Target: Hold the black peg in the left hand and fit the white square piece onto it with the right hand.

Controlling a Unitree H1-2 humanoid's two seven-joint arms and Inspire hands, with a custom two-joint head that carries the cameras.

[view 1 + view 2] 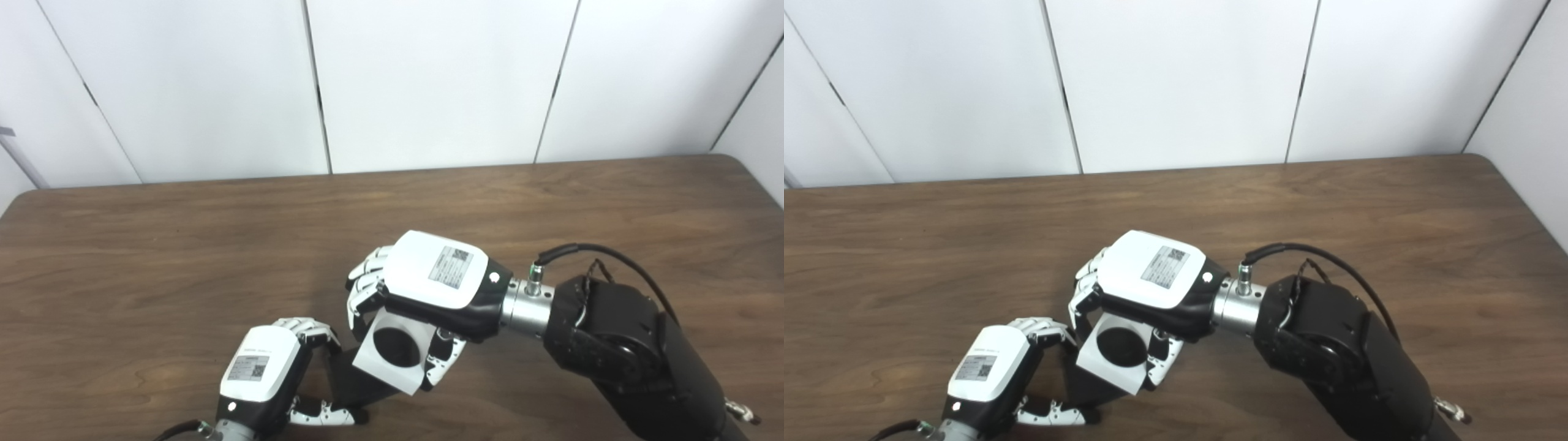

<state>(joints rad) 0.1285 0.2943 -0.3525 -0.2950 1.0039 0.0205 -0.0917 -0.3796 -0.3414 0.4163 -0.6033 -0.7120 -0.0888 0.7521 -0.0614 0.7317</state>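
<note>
Where the left eye view looks down on the brown wooden table [184, 245], the left hand [266, 367] sits low near the bottom edge, its fingers [306, 327] curled and its thumb [321, 416] reaching under, closed on the black peg [349, 383]; the peg shows as a dark block between that hand and the white square piece [392, 358], and its upper end is hidden behind the piece; the right hand [429, 288] comes in from the right on a thick black arm [631, 355], palm down, its fingers folded over the top edge of the white piece and its thumb pressed on the right edge, so it grips the piece firmly; the piece is tilted, its round dark hole facing the camera, its lower left part lying over the peg; whether the peg has entered the hole cannot be told; white wall panels [429, 79] stand behind the table. Seen from the right eye view, the same layout sits further left: the left hand [989, 373] is wrapped on the black peg [1084, 386]; the right hand [1145, 285] clasps the white square piece [1115, 358] just beside the left hand's fingertips; a black cable [1311, 254] loops over the right wrist; the table [1396, 214] spreads to the right.
</note>
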